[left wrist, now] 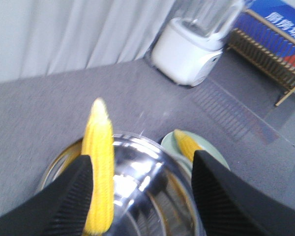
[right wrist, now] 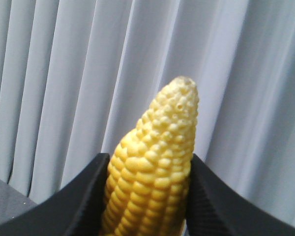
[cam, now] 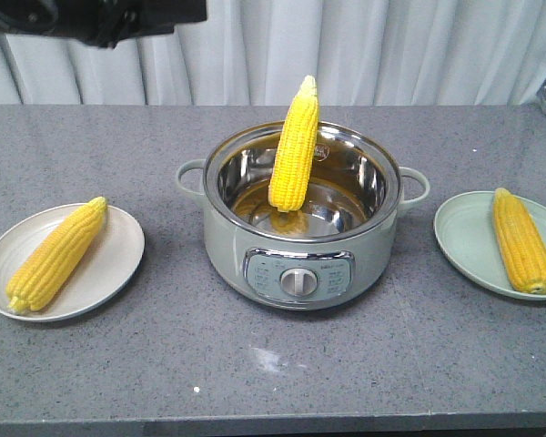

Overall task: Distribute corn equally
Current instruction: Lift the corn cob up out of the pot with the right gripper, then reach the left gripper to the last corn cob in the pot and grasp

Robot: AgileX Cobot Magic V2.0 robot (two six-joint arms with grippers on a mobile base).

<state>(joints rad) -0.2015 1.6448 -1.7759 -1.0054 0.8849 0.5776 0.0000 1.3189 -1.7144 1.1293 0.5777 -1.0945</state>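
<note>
One corn cob point(cam: 294, 150) stands tilted in the steel electric pot point(cam: 237, 259), tip up against the far rim. A second cob point(cam: 56, 255) lies on the white plate point(cam: 109, 269) at the left. A third cob point(cam: 522, 241) lies on the green plate point(cam: 464, 232) at the right. My left gripper point(left wrist: 142, 162) hovers open over the pot point(left wrist: 142, 189), its left finger beside the standing cob point(left wrist: 99, 167); beyond it are the green plate point(left wrist: 216, 154) and its cob point(left wrist: 186, 142). My right gripper point(right wrist: 148, 162) is shut on another cob point(right wrist: 157, 147), tip up, out of the front view.
Pale curtains hang behind the grey stone table point(cam: 273, 364). A white blender point(left wrist: 191, 54) and a wooden rack point(left wrist: 265, 69) stand past the green plate. A dark part of an arm point(cam: 91, 18) shows at the top left of the front view.
</note>
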